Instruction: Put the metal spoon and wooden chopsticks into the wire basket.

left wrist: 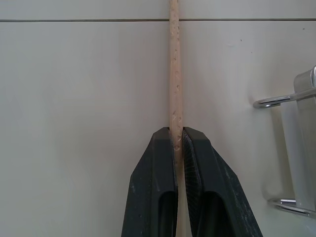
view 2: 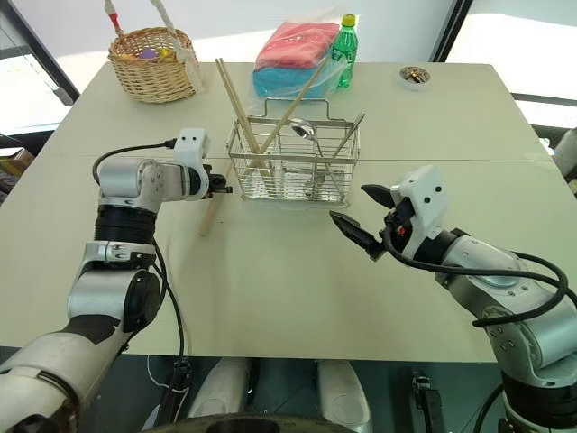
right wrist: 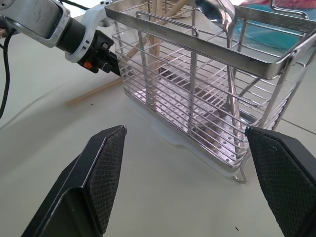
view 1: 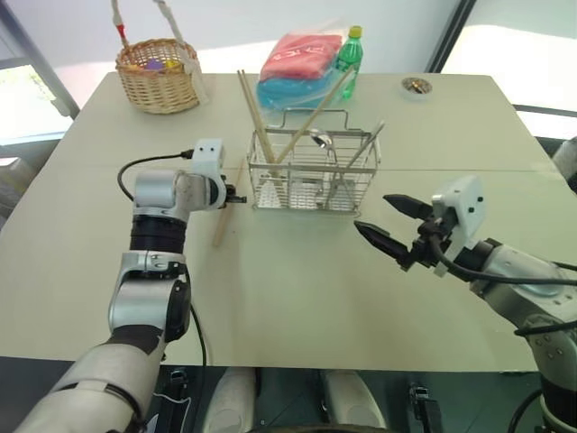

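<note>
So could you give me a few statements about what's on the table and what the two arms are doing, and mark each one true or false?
1. The left gripper is shut on a wooden chopstick. True.
2. The right gripper holds the metal spoon. False: it is open and holds nothing; the metal spoon already stands in the wire basket.
3. Several chopsticks lean in the wire basket. True.
4. The wicker basket sits right beside the wire basket. False: it stands apart, at the table's far left corner.
5. A green bottle stands behind the wire basket. True.
</note>
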Action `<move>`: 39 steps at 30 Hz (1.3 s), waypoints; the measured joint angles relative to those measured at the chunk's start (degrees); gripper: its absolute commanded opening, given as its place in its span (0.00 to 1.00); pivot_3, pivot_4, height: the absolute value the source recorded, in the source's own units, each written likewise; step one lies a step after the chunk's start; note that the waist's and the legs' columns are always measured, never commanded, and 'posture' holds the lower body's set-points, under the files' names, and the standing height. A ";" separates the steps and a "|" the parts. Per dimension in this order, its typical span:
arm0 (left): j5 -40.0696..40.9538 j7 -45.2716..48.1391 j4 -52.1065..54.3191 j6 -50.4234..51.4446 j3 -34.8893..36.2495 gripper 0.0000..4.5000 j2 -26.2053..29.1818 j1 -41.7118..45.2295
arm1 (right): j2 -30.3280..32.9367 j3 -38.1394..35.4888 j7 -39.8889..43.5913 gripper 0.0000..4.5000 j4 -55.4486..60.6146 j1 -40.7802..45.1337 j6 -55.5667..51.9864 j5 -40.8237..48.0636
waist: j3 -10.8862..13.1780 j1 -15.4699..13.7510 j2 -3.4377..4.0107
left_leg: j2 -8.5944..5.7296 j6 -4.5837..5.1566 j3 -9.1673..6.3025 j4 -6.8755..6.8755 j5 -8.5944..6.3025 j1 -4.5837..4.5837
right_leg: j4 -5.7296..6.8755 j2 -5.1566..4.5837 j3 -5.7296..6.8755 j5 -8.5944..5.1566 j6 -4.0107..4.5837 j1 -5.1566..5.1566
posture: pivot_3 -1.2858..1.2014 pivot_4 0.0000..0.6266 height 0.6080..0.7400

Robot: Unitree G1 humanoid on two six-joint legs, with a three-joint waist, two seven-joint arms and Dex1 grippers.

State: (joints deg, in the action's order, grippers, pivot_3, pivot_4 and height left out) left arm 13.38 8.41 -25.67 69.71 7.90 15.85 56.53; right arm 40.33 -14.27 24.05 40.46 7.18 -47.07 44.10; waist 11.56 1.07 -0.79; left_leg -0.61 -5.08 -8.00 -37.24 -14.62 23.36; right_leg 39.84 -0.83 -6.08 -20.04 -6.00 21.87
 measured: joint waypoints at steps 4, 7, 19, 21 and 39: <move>-0.20 -0.17 -0.12 -0.20 0.51 0.01 0.45 0.00 | 0.21 -0.18 0.32 0.89 0.00 -0.09 0.00 0.02 | 0.00 0.13 0.00 | 0.01 0.00 0.00 0.00 0.00 0.00 | 0.01 0.02 0.00 0.00 0.00 0.02 | 0.52 0.24 1.00; -0.71 -0.28 -1.59 -2.05 0.86 0.01 3.47 -0.01 | 1.22 -0.55 1.88 0.89 0.17 -0.86 -0.01 1.24 | 0.00 0.35 0.00 | 0.02 0.00 0.01 0.02 0.00 0.01 | 0.06 0.07 -0.01 0.00 0.00 0.10 | 0.52 0.24 1.00; -1.14 1.95 -3.64 -14.68 3.12 0.01 6.60 0.43 | 4.14 -1.78 10.36 0.89 4.51 -5.34 2.74 4.36 | 0.00 -0.29 -0.05 | 0.01 -0.01 0.00 -0.06 0.01 0.08 | 0.04 -0.02 0.01 0.00 -0.01 0.08 | 0.52 0.24 1.00; -0.16 3.22 -2.87 -18.17 3.66 0.01 6.49 1.38 | 5.03 -1.79 11.17 0.89 4.51 -5.63 3.32 4.29 | 0.00 -0.30 -0.05 | 0.01 -0.01 0.00 -0.04 0.01 0.08 | 0.05 0.01 0.01 0.00 0.00 0.10 | 0.52 0.24 1.00; 5.76 11.89 5.92 -46.62 5.18 0.01 1.04 11.73 | 6.30 -2.03 9.42 0.89 4.37 -3.64 3.02 4.38 | 0.01 -0.38 -0.07 | -0.03 -0.01 0.01 -0.05 0.01 0.08 | 0.02 -0.01 0.00 0.00 -0.01 0.06 | 0.52 0.24 1.00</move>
State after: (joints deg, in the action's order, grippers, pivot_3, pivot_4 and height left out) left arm 19.15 20.30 -19.74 23.09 13.09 16.89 68.26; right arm 46.63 -16.30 33.47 44.82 3.55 -44.06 48.48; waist 11.57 0.70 -0.86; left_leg -0.63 -5.09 -7.99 -37.29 -14.61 23.45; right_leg 39.87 -0.84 -6.08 -20.04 -6.01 21.93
